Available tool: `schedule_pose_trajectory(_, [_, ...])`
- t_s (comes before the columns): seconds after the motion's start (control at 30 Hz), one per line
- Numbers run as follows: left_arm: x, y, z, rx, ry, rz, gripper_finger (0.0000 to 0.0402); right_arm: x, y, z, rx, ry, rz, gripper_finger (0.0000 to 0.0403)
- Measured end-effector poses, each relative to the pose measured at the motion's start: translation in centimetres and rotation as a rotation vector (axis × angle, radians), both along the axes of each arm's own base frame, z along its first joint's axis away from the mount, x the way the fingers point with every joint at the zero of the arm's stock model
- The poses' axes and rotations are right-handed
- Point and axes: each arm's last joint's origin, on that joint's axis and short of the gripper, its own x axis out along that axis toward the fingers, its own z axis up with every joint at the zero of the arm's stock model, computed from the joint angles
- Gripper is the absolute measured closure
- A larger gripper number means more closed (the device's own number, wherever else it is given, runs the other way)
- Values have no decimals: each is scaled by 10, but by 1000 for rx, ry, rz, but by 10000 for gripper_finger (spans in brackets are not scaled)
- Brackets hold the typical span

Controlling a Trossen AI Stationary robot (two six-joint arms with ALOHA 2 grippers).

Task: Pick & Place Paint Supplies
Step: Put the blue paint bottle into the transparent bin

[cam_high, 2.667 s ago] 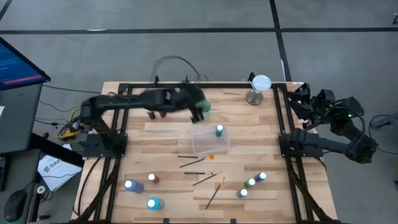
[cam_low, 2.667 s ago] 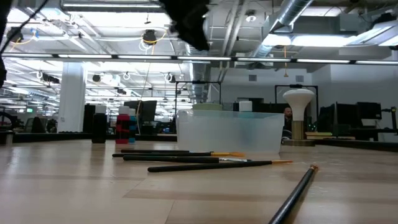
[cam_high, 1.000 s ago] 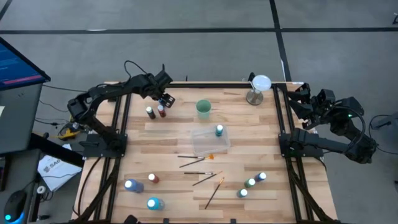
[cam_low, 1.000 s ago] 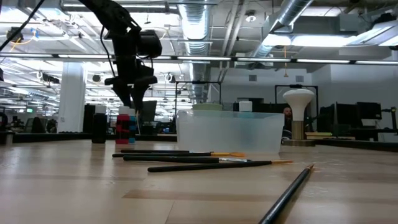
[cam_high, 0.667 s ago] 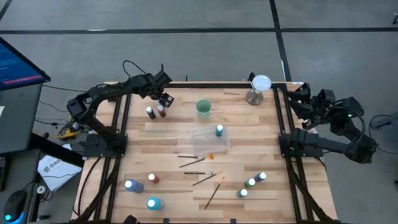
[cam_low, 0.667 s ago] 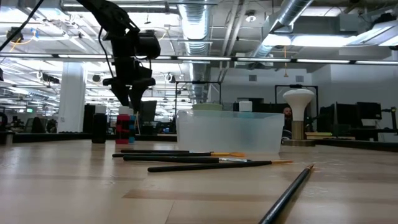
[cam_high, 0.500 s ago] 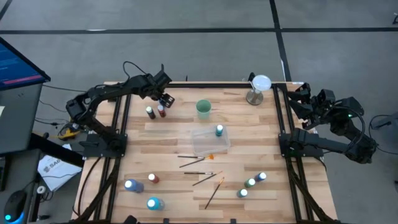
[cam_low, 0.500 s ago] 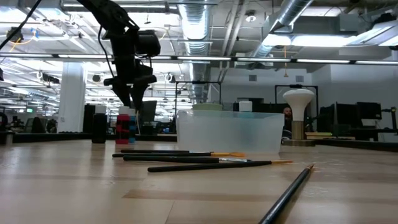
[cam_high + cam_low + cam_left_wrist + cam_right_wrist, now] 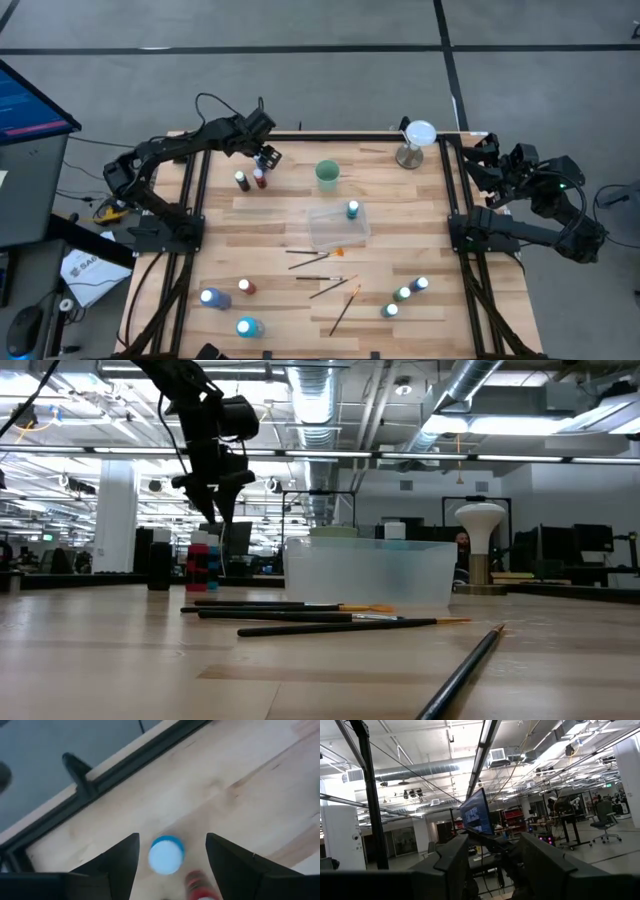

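My left gripper [image 9: 266,158] hangs open over the table's far left part, its fingers pointing steeply down. In the left wrist view [image 9: 172,839] a white-capped blue paint bottle [image 9: 166,856] stands upright on the wood below the gap, untouched, with a red bottle [image 9: 200,889] beside it. A dark bottle [image 9: 241,180] stands next to the red one [image 9: 259,178]. Several thin paintbrushes [image 9: 322,277] lie flat at mid-table. My right gripper [image 9: 495,855] is open, raised off the table's right edge and pointing into the room.
A clear tray [image 9: 330,232] with a teal bottle [image 9: 352,210] sits at the centre, and a green cup [image 9: 326,175] stands behind it. More bottles stand near left [image 9: 212,297] and near right [image 9: 402,294]. A white stand [image 9: 415,140] is at the far right.
My left gripper has come down toward the blue bottle and stays open. The bottles have kept their places.
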Motion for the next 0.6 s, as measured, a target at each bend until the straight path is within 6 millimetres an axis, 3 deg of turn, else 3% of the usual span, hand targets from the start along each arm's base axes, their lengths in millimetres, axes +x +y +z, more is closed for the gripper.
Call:
schedule_pose_trajectory(0.23, [-5,10,-6,-49,-18,18,176,0,0,0,0,0,0,230])
schedule_pose_trajectory(0.6, [-10,3,-25,-104,10,8,176,0,0,0,0,0,0,230])
